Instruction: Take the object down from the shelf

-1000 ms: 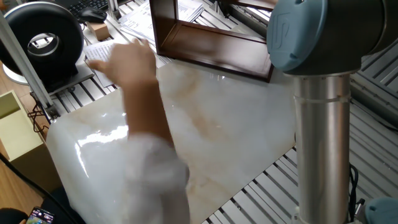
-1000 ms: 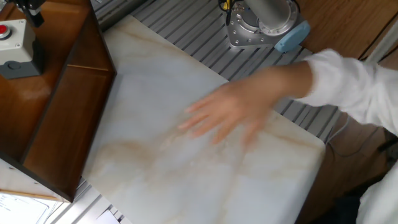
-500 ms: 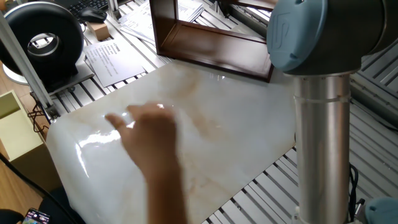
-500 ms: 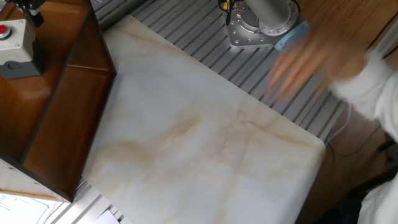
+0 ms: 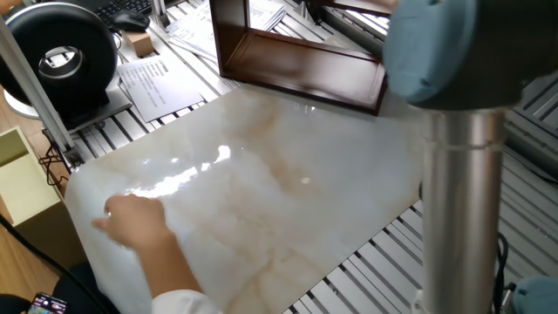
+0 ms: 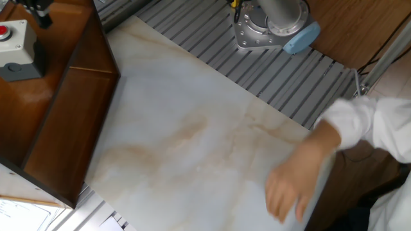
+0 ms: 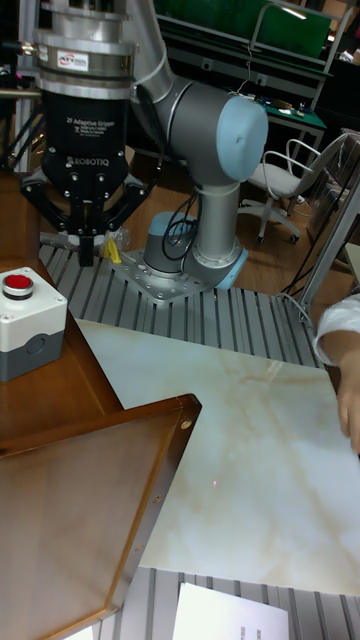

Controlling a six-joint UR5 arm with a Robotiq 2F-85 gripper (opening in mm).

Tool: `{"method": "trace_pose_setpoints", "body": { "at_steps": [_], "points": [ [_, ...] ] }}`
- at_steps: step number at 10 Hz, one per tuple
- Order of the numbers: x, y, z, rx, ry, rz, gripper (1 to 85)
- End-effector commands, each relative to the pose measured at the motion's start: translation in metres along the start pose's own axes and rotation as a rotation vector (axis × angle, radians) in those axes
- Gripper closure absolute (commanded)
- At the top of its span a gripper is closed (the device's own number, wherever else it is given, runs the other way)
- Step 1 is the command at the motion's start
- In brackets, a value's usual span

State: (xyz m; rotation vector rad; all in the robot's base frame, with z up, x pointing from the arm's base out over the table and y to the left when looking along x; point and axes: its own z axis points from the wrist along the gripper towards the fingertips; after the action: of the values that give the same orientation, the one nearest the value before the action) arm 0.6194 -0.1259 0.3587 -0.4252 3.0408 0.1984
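Note:
The dark reddish-brown shelf [image 5: 296, 78] stands at the far edge of the marble slab; in the other fixed view the shelf [image 6: 61, 102] fills the left side, and in the tall fixed view the shelf [image 7: 90, 480] is at the bottom left. The object shows in no view. My black gripper [image 7: 86, 255] hangs above the shelf's top board, near the robot base. Its links converge to one dark tip with nothing seen in it. It appears in the tall fixed view and at the top left edge of the other fixed view.
A person's hand [image 5: 139, 222] in a white sleeve rests on the near edge of the marble slab [image 5: 288, 174]; the same hand [image 6: 295, 183] is at the lower right in the other fixed view. A red-button box [image 7: 28, 320] sits on the shelf top. A pale yellow box [image 5: 22, 179] stands at the left.
The person's hand has drawn back across the slab toward its near edge. The arm's upright column has shifted slightly right in one fixed view.

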Motion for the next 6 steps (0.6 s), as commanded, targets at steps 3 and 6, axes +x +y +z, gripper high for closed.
{"method": "trace_pose_setpoints", "body": {
  "at_steps": [3, 6],
  "points": [
    [0.0104, 0.0176, 0.0076, 0.003, -0.007, 0.025, 84.3],
    [0.0133, 0.0216, 0.0017, 0.004, -0.017, 0.04, 84.3]
  ]
}}
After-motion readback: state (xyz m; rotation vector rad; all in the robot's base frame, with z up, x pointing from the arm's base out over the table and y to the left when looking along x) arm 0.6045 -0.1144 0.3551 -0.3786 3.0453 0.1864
